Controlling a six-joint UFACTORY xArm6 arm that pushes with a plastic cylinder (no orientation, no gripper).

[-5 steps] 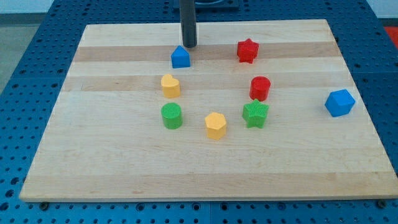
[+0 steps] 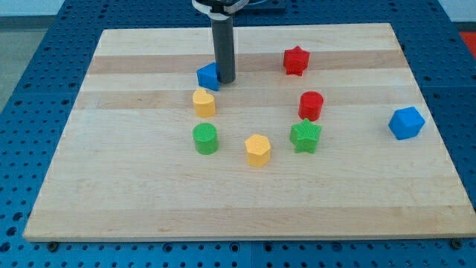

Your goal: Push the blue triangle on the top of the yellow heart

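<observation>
The blue triangle [image 2: 207, 76] sits just above the yellow heart [image 2: 204, 102], nearly touching its top edge. My tip [image 2: 225, 80] stands against the triangle's right side, a little up and right of the heart. The dark rod rises from there out of the view's top.
A green cylinder [image 2: 205, 138], a yellow hexagon [image 2: 257, 150], a green star [image 2: 306, 136], a red cylinder [image 2: 311, 106] and a red star [image 2: 296, 60] form a ring below and right of my tip. A blue cube [image 2: 406, 123] lies at the view's right. All rest on the wooden board [image 2: 111, 186].
My tip moved down toward the view's bottom, and the blue triangle shifted down and left, closer to the yellow heart.
</observation>
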